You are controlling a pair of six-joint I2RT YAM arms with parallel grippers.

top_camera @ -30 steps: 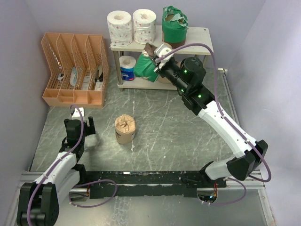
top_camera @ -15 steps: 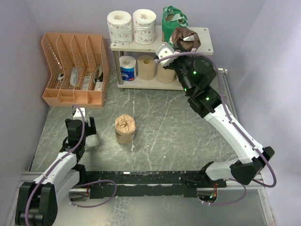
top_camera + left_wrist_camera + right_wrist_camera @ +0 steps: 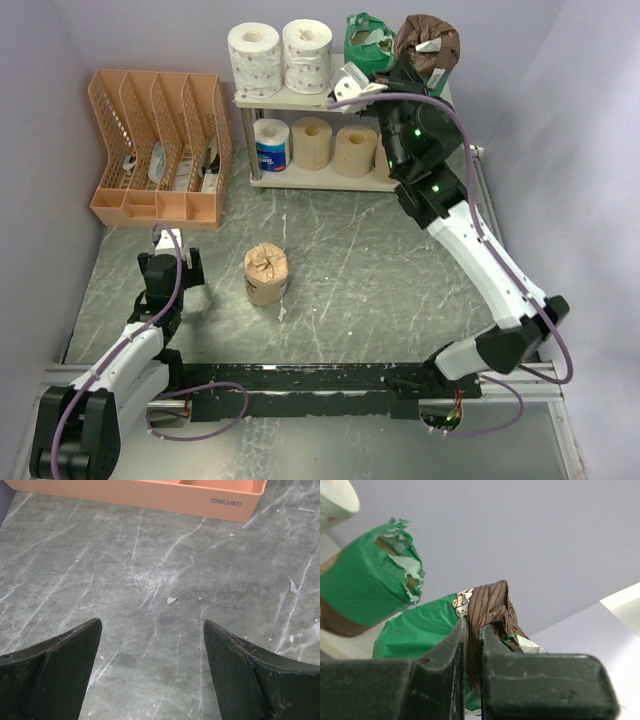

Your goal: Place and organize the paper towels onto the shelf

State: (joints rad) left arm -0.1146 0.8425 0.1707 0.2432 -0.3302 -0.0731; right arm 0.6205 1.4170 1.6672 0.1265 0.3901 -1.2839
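1. Right jaws are pinched almost shut on the twisted brown-striped top of a green-wrapped roll [image 3: 428, 42]. The grip is on the wrapper fold [image 3: 492, 605], not around the body of the roll.
2. That roll hangs above the right end of the shelf [image 3: 280, 100], beside a second green roll [image 3: 366, 42] that stands on the top board. I cannot tell whether its base touches the board.
3. Left jaws are spread wide with nothing between them. They hover over bare tabletop [image 3: 160, 580], near the edge of the orange organizer [image 3: 150, 497].
4. Two white patterned rolls [image 3: 253, 55] stand at the left of the top board. On the lower board a blue-and-white roll [image 3: 270, 145] and three tan rolls [image 3: 312, 142] stand in a row.
5. One brown-paper roll [image 3: 266, 275] stands alone on the tabletop, well apart from the shelf.
6. The step in hand looks like placing the held roll on the top tier, with most of the rolls already shelved.
7. Next, I judge, the roll should be lowered upright into the free corner and kept off its green neighbour. The jaws should let go only once it sits flat, since a roll held by its wrapper may swing or tip
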